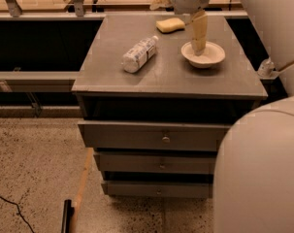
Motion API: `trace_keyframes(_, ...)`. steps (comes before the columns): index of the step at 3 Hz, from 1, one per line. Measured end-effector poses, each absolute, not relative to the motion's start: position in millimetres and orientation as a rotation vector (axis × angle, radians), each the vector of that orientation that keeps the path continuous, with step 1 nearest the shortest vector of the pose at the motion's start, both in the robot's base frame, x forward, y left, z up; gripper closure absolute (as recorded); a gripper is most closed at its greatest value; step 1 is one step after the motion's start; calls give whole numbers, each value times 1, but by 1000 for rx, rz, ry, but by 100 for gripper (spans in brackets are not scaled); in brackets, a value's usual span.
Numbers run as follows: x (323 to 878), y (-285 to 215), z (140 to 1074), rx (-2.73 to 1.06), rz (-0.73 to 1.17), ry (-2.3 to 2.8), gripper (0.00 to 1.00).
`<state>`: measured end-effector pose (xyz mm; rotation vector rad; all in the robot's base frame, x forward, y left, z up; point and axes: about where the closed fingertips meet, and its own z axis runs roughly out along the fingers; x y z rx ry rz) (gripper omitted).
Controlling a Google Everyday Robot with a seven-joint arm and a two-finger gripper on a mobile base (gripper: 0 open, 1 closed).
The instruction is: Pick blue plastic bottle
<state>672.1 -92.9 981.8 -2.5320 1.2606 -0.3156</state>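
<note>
The blue plastic bottle (140, 54) is a small clear bottle with a whitish label. It lies on its side on the left half of the grey cabinet top (171, 76), cap pointing to the far right. My gripper (199, 35) hangs from above at the right, over a white bowl (204, 55). Its tip is well above the bowl. It is well to the right of the bottle and holds nothing that I can see.
A yellow sponge (170, 24) lies at the back of the cabinet top. A tiny pump bottle (266, 68) stands just off the right edge. My own white body (260, 169) fills the lower right. Drawers (161, 137) face me below.
</note>
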Motion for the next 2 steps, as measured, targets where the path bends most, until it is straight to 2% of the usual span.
trace_keyframes(2, 734, -61, 948, -2586, -287, 1067, 0)
